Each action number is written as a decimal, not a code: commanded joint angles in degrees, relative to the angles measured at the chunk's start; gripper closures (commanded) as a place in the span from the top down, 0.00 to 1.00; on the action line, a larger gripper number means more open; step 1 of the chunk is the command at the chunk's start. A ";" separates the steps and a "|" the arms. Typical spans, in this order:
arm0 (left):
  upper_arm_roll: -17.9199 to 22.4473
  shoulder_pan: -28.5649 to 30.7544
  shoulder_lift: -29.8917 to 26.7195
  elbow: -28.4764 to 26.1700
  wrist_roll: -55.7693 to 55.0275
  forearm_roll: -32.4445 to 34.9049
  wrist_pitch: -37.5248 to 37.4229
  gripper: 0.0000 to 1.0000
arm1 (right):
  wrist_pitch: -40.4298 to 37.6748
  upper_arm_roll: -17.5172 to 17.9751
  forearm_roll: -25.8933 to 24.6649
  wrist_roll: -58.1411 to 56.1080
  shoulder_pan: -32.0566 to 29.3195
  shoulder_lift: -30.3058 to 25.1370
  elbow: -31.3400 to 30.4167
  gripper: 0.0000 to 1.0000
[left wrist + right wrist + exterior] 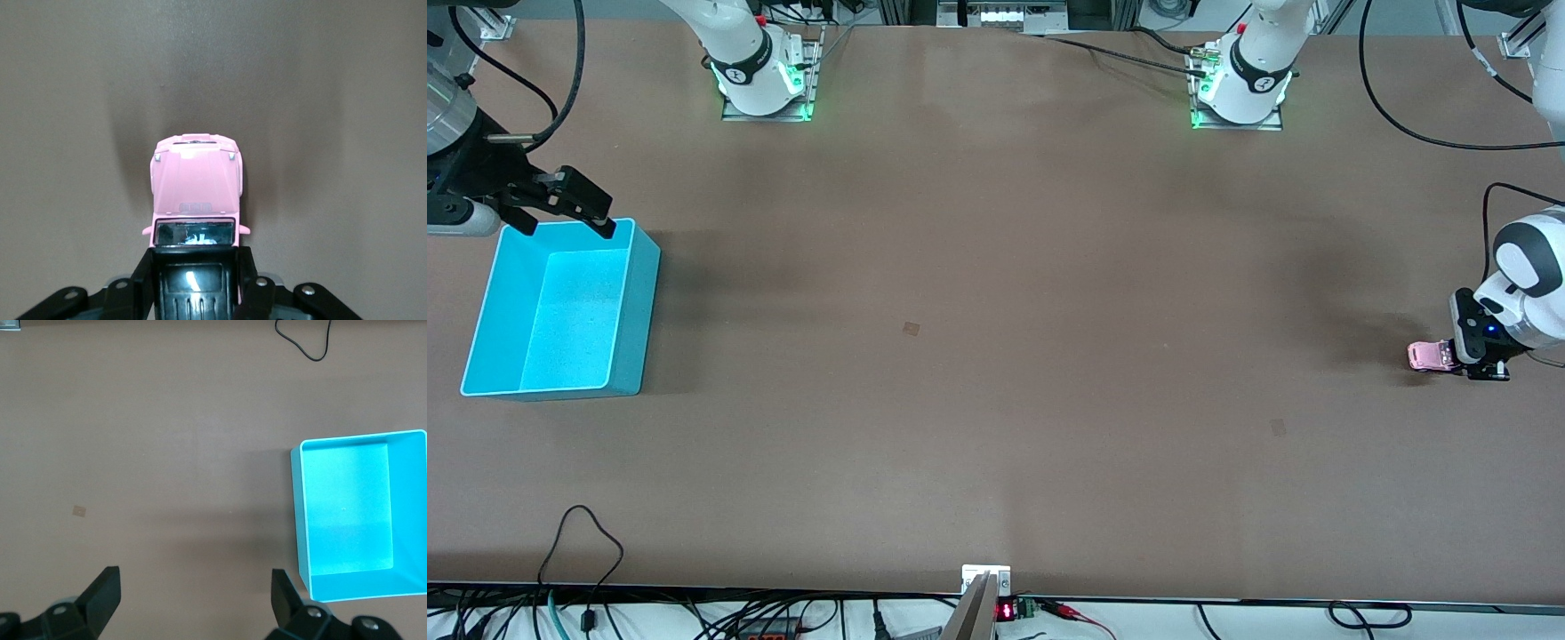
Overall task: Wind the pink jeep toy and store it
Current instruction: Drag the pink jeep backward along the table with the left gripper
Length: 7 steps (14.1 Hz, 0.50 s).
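Only the left wrist view shows the pink jeep toy [195, 187] has a black roof, clamped by the left gripper [197, 280] at the table's [996, 356] left-arm end, while the right gripper [569, 213] waits spread over the turquoise bin [645, 302].

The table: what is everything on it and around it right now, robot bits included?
Toy jeep: one, light pink with a black roof, at the left arm's end of the table, held by the rear in a gripper.
Bin: one, turquoise, nothing showing inside it, at the right arm's end of the table.
Table: one, brown, with two small square marks on its surface.
Cables: several, black, lying along the table's edges.
Left gripper: one, black, low at the table, shut on the toy jeep.
Right gripper: one, black, open, up over the bin's rim on the side toward the robots' bases; this arm waits.
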 commanded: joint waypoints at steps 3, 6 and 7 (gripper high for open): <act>-1.10 0.65 1.90 2.48 1.20 0.74 -6.73 1.00 | -1.02 -0.24 -0.87 -0.40 0.41 -0.19 0.73 1.00; -3.21 -0.22 0.32 5.38 -0.82 0.74 -15.44 1.00 | -1.02 -0.24 -0.87 -0.40 0.41 -0.19 0.73 1.00; -3.39 -0.49 -0.73 5.82 -2.57 0.74 -17.99 1.00 | -1.02 -0.24 -0.87 -0.40 0.41 -0.19 0.73 1.00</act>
